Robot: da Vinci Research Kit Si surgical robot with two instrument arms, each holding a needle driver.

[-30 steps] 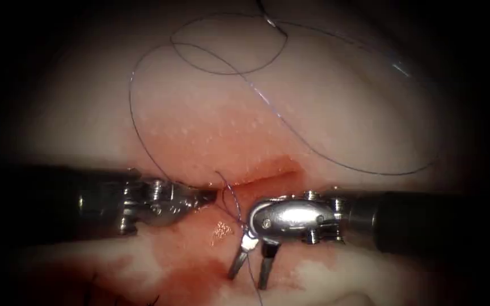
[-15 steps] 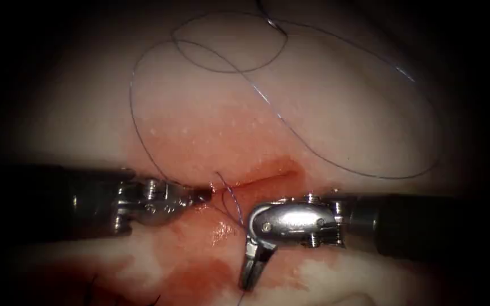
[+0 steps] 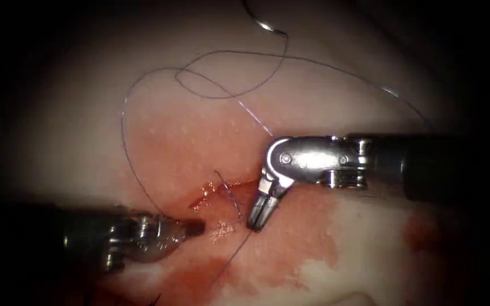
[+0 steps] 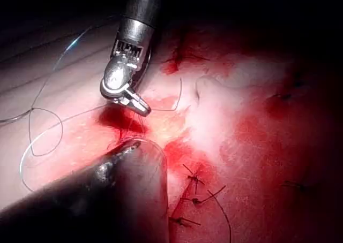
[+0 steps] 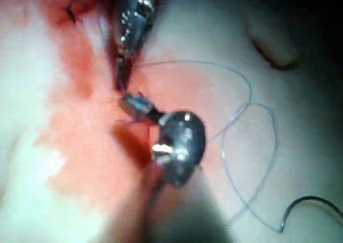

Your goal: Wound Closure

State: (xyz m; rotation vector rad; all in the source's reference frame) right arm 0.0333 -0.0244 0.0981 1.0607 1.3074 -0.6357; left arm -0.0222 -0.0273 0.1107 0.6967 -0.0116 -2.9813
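The cut (image 3: 220, 187) runs across the tissue (image 3: 336, 96), wet with red fluid (image 3: 290, 243). My right tool (image 3: 257, 220) comes in from the right with its jaws pointing down, shut on the thread (image 3: 231, 260) just in front of the cut. My left tool (image 3: 197, 227) lies low on the left, shut on the strand (image 3: 143, 187) that loops up over the tissue. A short thread end (image 3: 229, 192) stands out of the cut between the tools. The curved needle (image 3: 265, 25) lies free on the far tissue, held by neither tool; the needle (image 5: 308, 203) trails its thread.
Wide thread loops (image 3: 222, 90) lie on the tissue beyond the cut. Earlier stitches with cut ends (image 4: 192, 192) sit along the closed part of the wound. In the left wrist view the right tool (image 4: 140, 107) hangs over the cut.
The right tool's jaws shut on the thread, then rose up and right with it. The left tool drew down and to the left with its strand. The far loops shifted.
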